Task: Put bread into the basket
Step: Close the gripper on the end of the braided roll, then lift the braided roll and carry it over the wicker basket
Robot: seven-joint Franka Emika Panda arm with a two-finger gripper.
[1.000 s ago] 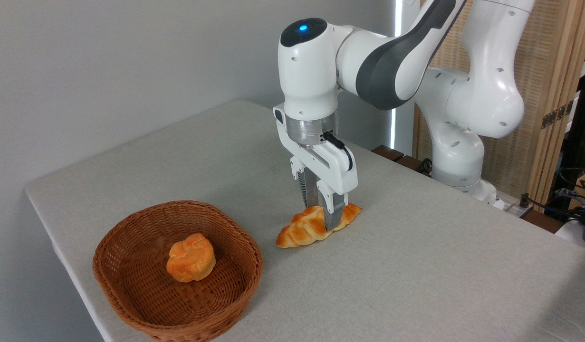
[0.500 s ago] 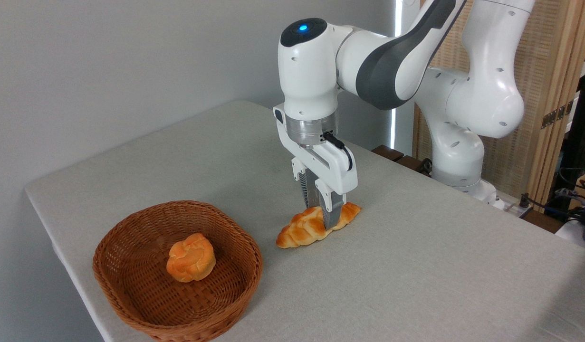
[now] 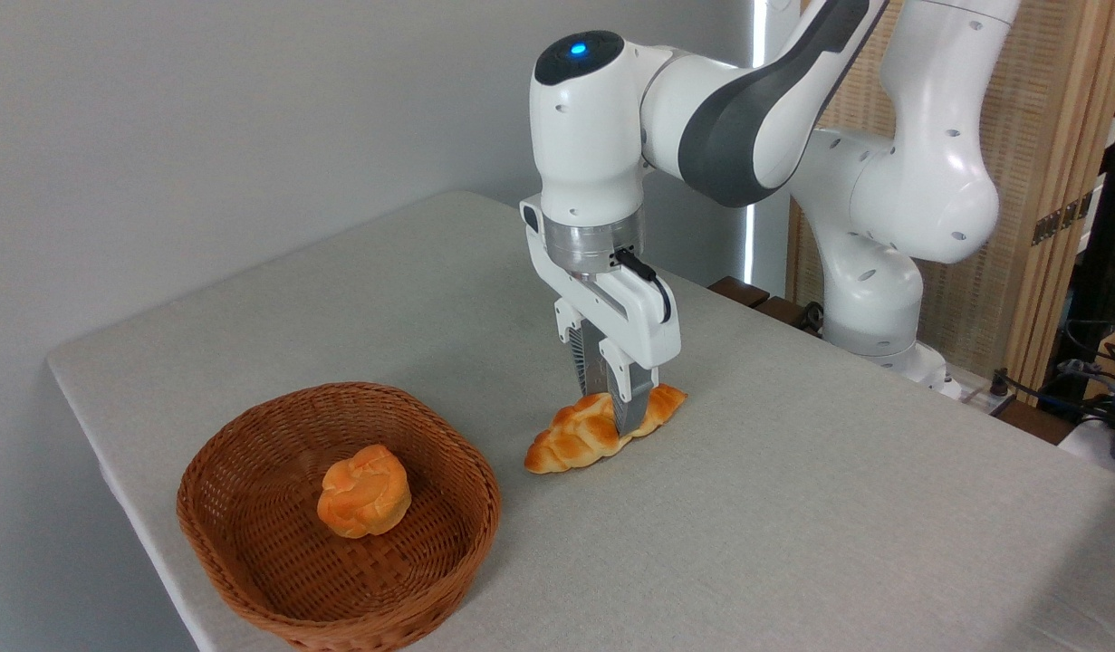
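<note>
Overhead, your gripper (image 3: 614,409) points straight down, its fingers closed onto the middle of the bread (image 3: 600,430), a braided golden loaf with pointed ends lying just right of the basket (image 3: 249,471). You have a grey cloth-covered table (image 3: 792,525) against a plain grey wall (image 3: 204,118). That oval wicker basket, thick-rimmed, sits near the table's front-left edge and holds a round orange bun (image 3: 364,490). Right of the loaf, bare cloth runs wide toward you.
</note>
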